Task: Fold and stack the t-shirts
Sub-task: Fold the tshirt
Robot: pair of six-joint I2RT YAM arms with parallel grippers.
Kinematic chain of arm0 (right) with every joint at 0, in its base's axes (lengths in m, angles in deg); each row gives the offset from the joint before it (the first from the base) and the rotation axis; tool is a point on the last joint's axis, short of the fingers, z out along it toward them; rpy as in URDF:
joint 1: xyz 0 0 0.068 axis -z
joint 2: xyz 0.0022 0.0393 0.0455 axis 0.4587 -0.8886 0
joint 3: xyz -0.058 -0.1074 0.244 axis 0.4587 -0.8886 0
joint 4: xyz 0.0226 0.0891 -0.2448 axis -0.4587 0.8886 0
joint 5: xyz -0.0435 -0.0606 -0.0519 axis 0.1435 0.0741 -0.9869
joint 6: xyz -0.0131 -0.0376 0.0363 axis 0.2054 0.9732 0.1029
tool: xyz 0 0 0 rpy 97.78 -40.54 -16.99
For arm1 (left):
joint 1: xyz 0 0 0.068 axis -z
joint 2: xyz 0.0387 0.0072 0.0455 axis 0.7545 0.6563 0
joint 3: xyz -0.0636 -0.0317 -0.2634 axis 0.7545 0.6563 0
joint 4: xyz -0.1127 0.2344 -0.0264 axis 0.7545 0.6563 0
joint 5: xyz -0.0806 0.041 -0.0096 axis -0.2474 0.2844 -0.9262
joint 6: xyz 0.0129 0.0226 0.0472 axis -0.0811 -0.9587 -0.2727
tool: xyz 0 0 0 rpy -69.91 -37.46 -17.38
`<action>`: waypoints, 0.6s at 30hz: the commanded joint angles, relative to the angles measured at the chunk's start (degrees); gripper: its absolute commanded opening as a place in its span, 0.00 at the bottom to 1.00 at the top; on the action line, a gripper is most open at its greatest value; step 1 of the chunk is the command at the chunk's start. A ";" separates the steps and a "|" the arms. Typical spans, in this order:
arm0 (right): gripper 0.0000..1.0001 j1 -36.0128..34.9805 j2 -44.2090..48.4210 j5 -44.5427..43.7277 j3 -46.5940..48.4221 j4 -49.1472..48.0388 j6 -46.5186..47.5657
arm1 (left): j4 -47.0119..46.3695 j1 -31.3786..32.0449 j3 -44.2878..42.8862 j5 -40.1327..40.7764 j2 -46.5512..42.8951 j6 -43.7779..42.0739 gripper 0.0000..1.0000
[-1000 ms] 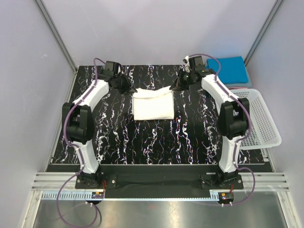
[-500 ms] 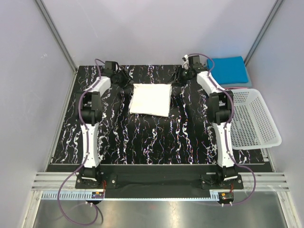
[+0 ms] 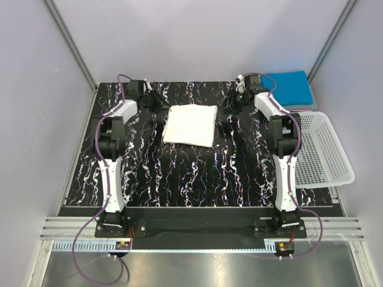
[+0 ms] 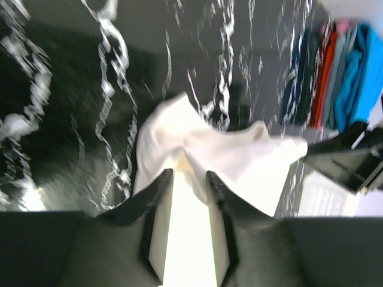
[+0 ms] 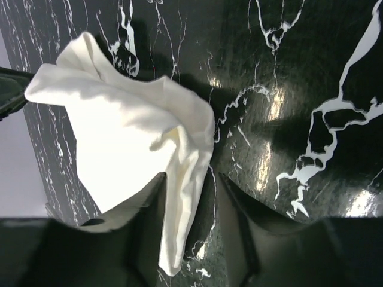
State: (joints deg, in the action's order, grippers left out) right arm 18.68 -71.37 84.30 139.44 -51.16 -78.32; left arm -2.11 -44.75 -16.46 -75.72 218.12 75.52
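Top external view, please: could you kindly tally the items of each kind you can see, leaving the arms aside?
T-shirts: 2 (white t-shirt, blue t-shirt)
Baskets: 1 (white basket)
Total: 3; any layers beneath the blue one cannot be counted.

Left claw (image 4: 188, 174), right claw (image 5: 191, 177) newly unclenched

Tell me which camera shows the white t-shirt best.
Top external: the whole white t-shirt lies there as a folded rectangle on the table. The left wrist and right wrist views each show only a rumpled part of it, close up.
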 commanded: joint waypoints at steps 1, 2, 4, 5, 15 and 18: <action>0.43 -0.78 5.77 3.02 -2.41 -1.02 1.72 | -4.37 1.57 2.83 -4.33 -5.35 -2.45 0.27; 0.40 -1.04 7.08 3.02 -3.38 -1.80 1.54 | -3.84 2.01 3.35 -3.81 -5.88 -2.89 0.26; 0.39 -1.57 8.32 2.76 -6.19 -2.60 0.93 | 1.68 3.41 2.14 1.36 -6.93 -5.60 0.25; 0.39 -1.83 9.63 2.33 -7.16 -3.64 0.41 | 3.35 3.85 1.78 3.64 -7.28 -6.32 0.24; 0.42 -5.26 10.79 0.74 -8.93 -7.34 -1.35 | 3.30 4.91 6.69 19.23 -17.12 -7.47 0.40; 0.43 -5.70 8.86 -0.05 -7.52 -9.89 -3.02 | -0.49 5.61 10.12 14.75 -17.92 -6.24 0.40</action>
State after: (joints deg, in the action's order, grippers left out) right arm 13.33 -63.22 85.37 128.73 -56.45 -79.50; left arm 3.00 -39.44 -8.57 -59.80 203.13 69.45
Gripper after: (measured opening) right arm 0.425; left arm 0.395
